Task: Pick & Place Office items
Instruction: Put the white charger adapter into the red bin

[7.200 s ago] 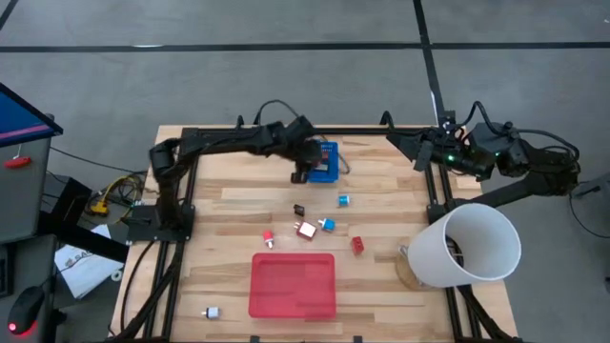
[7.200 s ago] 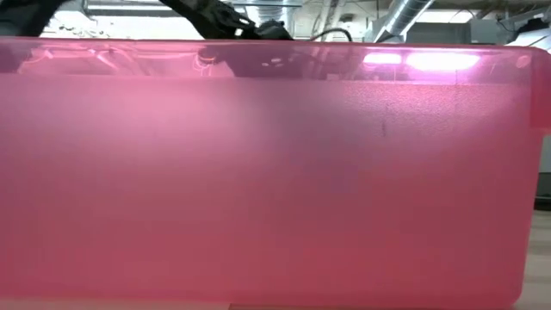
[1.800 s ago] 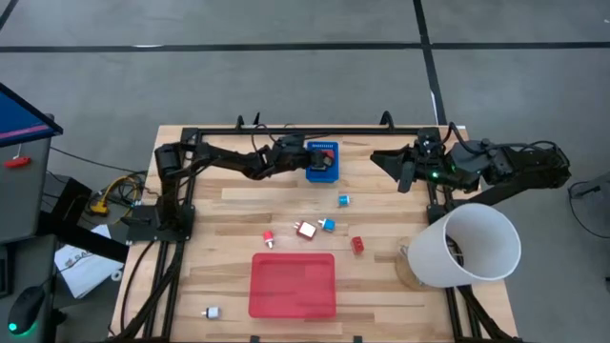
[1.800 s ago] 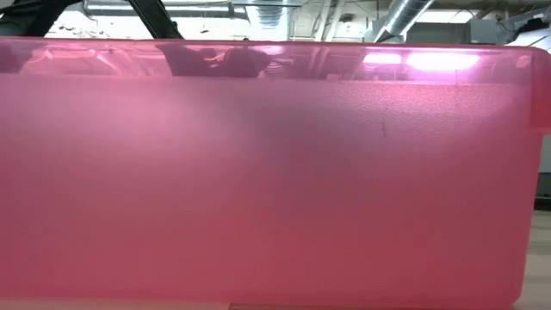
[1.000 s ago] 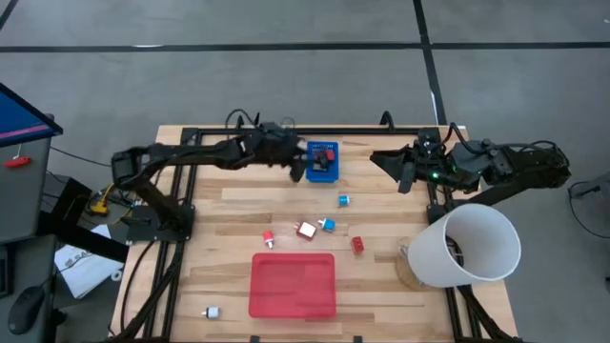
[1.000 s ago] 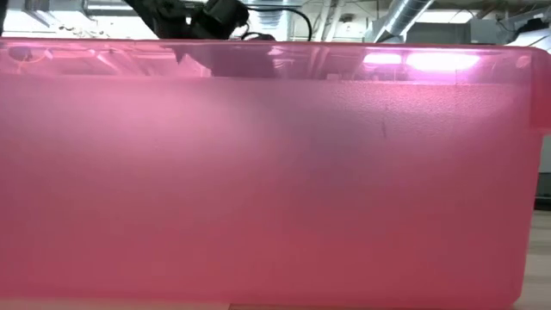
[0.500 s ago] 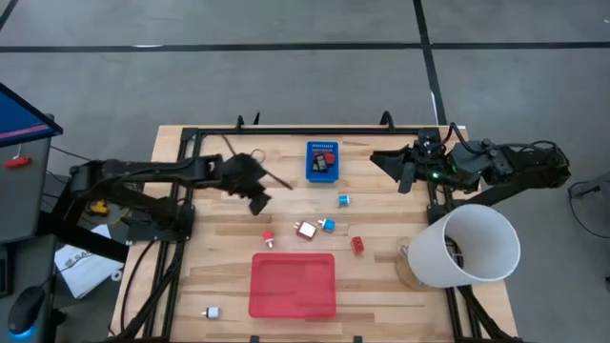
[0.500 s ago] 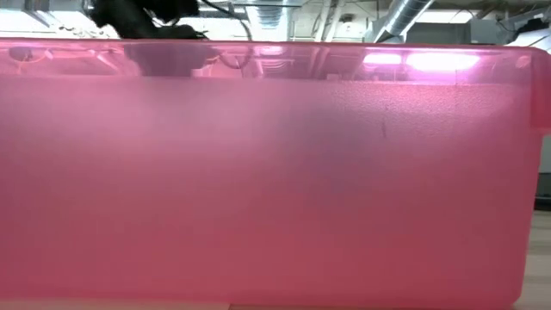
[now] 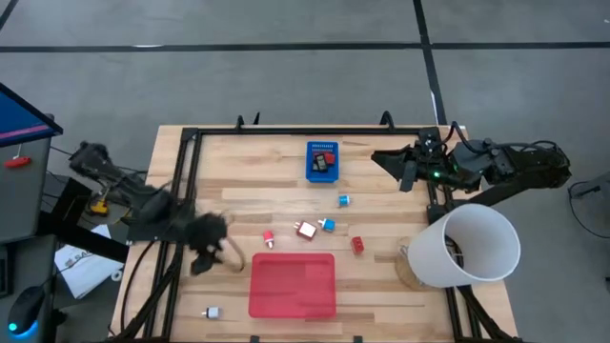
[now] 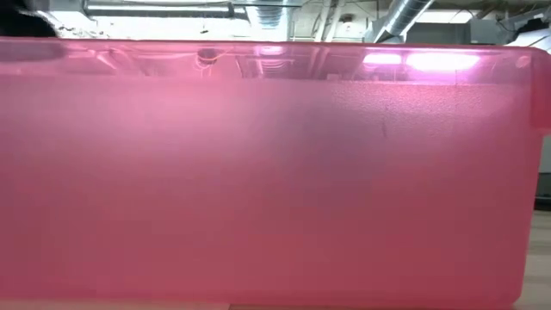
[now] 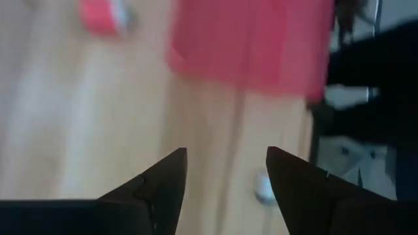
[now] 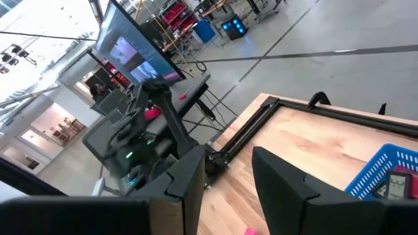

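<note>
**Office items spread mid-table, left gripper low near the red tray**

The office items, tiny blocky pieces in red, blue, black and white, lie mostly on the middle of the pale wooden table (image 9: 381, 286). A blue-and-white piece (image 9: 343, 200) sits alone below the small blue perforated bin (image 9: 322, 161), which itself holds a red piece and a dark piece. Nearer the tray come a red-and-white piece (image 9: 269, 238), a red-and-silver square piece (image 9: 306, 230) with a blue piece (image 9: 327, 225) just beside it, and a red block (image 9: 357, 245). One white-and-silver piece (image 9: 211, 312) lies apart, near the table's front left corner.

The flat red rectangular plastic tray (image 9: 292, 284) rests at the front of the table (its translucent wall fills the whole low view).

The left gripper (image 9: 202, 259) hangs over the table's left edge, just left of the tray; its fingers are spread with nothing between them. The right gripper (image 9: 405, 175) waits at the table's far right side, fingers parted and empty. A large white cylindrical bucket (image 9: 465, 246) stands tilted at the right edge.
</note>
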Motion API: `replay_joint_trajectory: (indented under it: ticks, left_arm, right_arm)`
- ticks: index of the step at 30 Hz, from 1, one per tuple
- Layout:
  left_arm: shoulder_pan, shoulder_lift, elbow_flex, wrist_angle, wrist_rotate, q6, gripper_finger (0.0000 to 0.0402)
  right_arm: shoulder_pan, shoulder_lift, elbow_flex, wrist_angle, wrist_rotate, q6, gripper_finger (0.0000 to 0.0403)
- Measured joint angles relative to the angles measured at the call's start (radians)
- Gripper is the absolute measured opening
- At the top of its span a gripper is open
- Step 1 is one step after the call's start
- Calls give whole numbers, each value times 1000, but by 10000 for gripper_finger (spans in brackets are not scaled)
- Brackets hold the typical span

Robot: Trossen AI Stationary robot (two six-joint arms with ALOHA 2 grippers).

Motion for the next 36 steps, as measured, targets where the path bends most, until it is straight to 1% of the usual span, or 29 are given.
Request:
replay_joint_trajectory:
  ticks: [2, 4, 7, 9, 12, 15, 18, 23, 32, 36]
  left_arm:
    - [-128, 24, 0, -7, -38, -113, 215]
    - [-226, 64, 0, -9, -82, -246, 220]
    - [-318, 142, 0, -8, -115, -409, 223]
    - [-357, 200, -2, 37, -110, -451, 223]
    - [-401, 287, -1, 149, -83, -471, 224]
    - [-432, 368, 8, 229, -54, -484, 225]
    - [-458, 431, 37, 253, -42, -498, 225]
    - [-484, 499, 74, 261, -72, -499, 225]
    - [-489, 605, 77, 294, -101, -499, 220]
    - [-492, 646, 77, 333, -106, -498, 216]
  right_arm:
    - [0, 0, 0, -2, 0, 0, 123]
    - [0, 0, 0, -2, 0, 0, 123]
    - [0, 0, 0, -2, 1, 0, 123]
    - [0, 0, 0, -1, 4, -1, 123]
    - [0, 0, 0, 5, 4, -1, 123]
    - [0, 0, 0, 6, 4, 0, 123]
    - [0, 0, 0, 13, 4, 0, 123]
    - [0, 2, 0, 13, 5, 0, 123]
    - [2, 2, 0, 5, 48, -9, 123]
    - [2, 2, 0, 5, 49, -9, 123]
